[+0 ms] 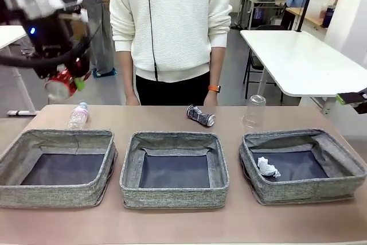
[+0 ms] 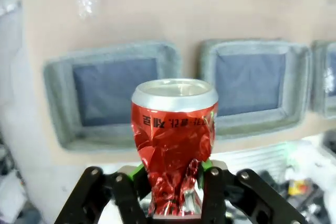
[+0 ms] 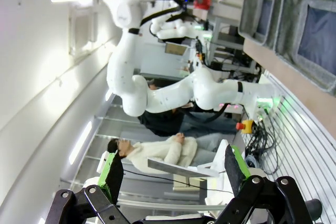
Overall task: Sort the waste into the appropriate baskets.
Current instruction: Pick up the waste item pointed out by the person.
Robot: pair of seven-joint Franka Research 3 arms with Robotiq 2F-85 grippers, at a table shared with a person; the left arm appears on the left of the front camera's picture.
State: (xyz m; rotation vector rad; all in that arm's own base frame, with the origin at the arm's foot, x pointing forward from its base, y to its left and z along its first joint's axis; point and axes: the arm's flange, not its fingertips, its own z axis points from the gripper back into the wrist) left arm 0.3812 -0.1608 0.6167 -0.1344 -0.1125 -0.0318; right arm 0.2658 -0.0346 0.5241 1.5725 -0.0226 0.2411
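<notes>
**Red can held high over the left end of the tabletop**

A brown tabletop [image 1: 172, 222] sits in a bright workroom; a person [image 1: 169, 27] in a white sweater stands at its far side, and a white table [image 1: 298, 61] stands behind on the right.

Three grey woven baskets stand in a row along the near half. The left basket [image 1: 57, 190] and the middle basket [image 1: 172, 196] show only dark bottoms; the right basket [image 1: 304, 190] holds a crumpled white paper wad [image 1: 268, 167].

Behind the baskets, a clear plastic bottle [image 1: 78, 116] appears to lie at the far left, its long axis running roughly away from the robot. A crushed black-and-silver can [image 1: 200, 115] lies on its side behind the middle basket, set diagonally; a clear plastic cup [image 1: 254, 111] stands behind the right basket.

The left gripper [image 2: 173, 174] is clamped on the crushed red can [image 2: 174, 140], gripping its crumpled end. The can's long axis runs along the fingers, and its silver-rimmed end points away, down toward the tabletop near the left basket. In the front view the can hangs well above the far-left corner.

The right gripper [image 3: 173, 174] has its fingers wide apart with nothing between them; it sits off the tabletop's right side.
</notes>
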